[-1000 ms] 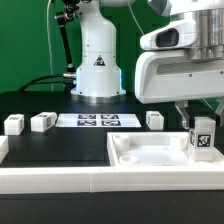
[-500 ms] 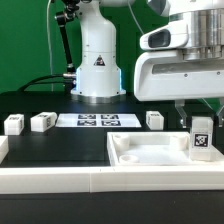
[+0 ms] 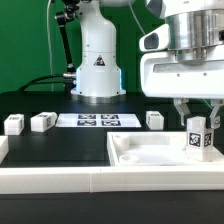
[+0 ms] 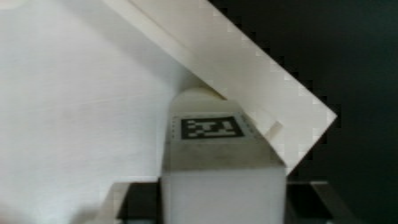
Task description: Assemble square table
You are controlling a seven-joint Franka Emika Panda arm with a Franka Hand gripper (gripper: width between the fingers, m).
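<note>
1. Look at the lower right of the exterior view. The square tabletop (image 3: 150, 153) lies flat there. It is white, and its raised rim makes it look like a shallow tray.
2. Only one thing sits in that tray. It is the held leg (image 3: 197, 140), standing on end in the corner at the exterior view's right.
3. Your gripper (image 3: 197, 122) comes down from above and is closed on the held leg, with one finger on each side. The jaws are about as wide as the leg.
4. The held leg is a short white block. It has a black-and-white tag on the side you can see.
5. In the wrist view, the held leg (image 4: 222, 165) sits between the two dark fingers. Its tag (image 4: 212, 127) faces the camera. The tabletop's rim (image 4: 231, 70) runs slanted just past it.
6. Three more legs lie loose on the black table in the middle row of the exterior view. The far-left leg (image 3: 13, 124) and the second leg (image 3: 42, 122) are near each other at the left edge. The third leg (image 3: 154, 119) is just behind the tabletop.
7. The marker board (image 3: 97, 120) lies flat between the second leg and the third leg.
</note>
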